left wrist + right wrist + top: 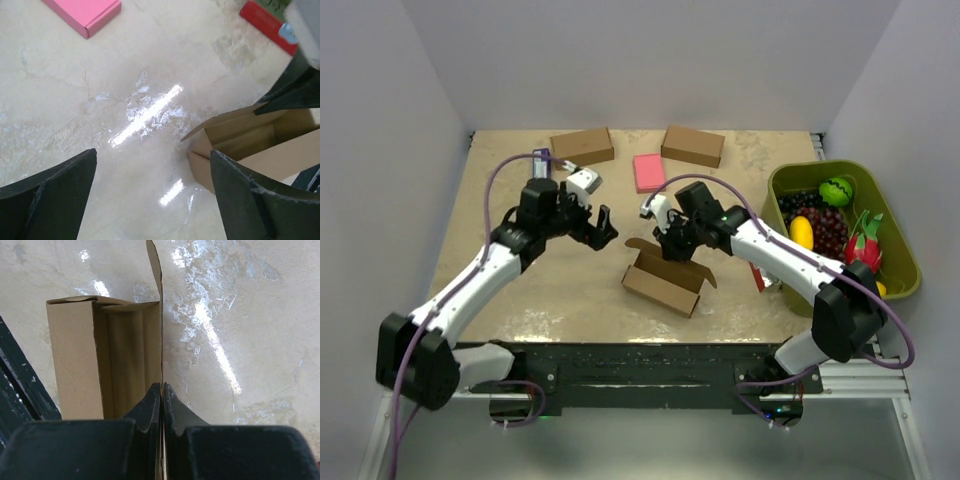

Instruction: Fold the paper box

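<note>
Top view. Box [665, 283] on the table [570, 290], brown, open on top, one flap up at its far side. Right gripper [675, 247] right at that far side of the box, down on the card edge. Left gripper [600, 228] to the left of the box and a bit farther back, apart from it, spread wide, nothing in it. Pad [648, 172], pink, well behind the box. One shut box [582, 147] far behind the box and off to its left. A second shut box [692, 146] far behind the box and a little to its right. Bin [775, 190], green, well to the right of the box, with toy fruit [802, 232] inside. Red pack [758, 277] between the box and the bin.

Left wrist view. Left gripper [154, 155] let go and wide open, black fingers [50, 200] low at both sides, only bare table between them. Box [240, 142] low on the right, open side showing, partly behind one finger. Hard to tell here if that finger touches the box. Pad [85, 12] far up and left of the box. Red pack [265, 20] far above the box. Dark tip of the right gripper at the top edge of the box.

Right wrist view. Right gripper [161, 388] pinched tight on the thin side wall of the box [75, 360]. Both fingers [147, 412] pressed flat together, the card between them. Box open and hollow, with a pointed flap at the far end of the pinched wall.
</note>
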`<state>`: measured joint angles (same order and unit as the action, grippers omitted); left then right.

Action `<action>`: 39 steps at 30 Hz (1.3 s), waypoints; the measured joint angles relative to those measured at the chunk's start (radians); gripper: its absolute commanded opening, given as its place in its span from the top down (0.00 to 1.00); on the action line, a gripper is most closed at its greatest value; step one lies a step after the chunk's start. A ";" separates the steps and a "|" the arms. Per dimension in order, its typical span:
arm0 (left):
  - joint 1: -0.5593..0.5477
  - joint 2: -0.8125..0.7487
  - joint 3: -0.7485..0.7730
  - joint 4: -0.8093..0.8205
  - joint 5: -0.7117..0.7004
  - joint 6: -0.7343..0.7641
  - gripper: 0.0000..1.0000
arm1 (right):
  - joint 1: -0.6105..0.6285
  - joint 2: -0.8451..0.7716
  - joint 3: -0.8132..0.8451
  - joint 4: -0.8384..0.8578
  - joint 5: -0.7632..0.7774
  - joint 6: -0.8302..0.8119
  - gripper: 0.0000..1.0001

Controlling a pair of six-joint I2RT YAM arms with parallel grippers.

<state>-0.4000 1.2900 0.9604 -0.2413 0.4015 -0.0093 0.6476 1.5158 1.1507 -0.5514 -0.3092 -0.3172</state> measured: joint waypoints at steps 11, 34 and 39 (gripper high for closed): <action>-0.106 -0.361 -0.469 0.248 0.016 -0.338 0.41 | 0.002 -0.018 -0.002 0.003 -0.019 0.077 0.98; -0.244 -0.027 -0.617 0.683 0.016 -0.530 0.67 | 0.057 -0.081 -0.069 0.056 -0.053 0.208 0.62; -0.259 -0.008 -0.608 0.726 0.010 -0.532 0.67 | 0.082 -0.081 -0.095 0.059 -0.051 0.239 0.43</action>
<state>-0.6590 1.2819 0.3519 0.4843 0.4110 -0.5415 0.7296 1.4349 1.0554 -0.4923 -0.3599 -0.0784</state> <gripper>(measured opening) 0.335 0.482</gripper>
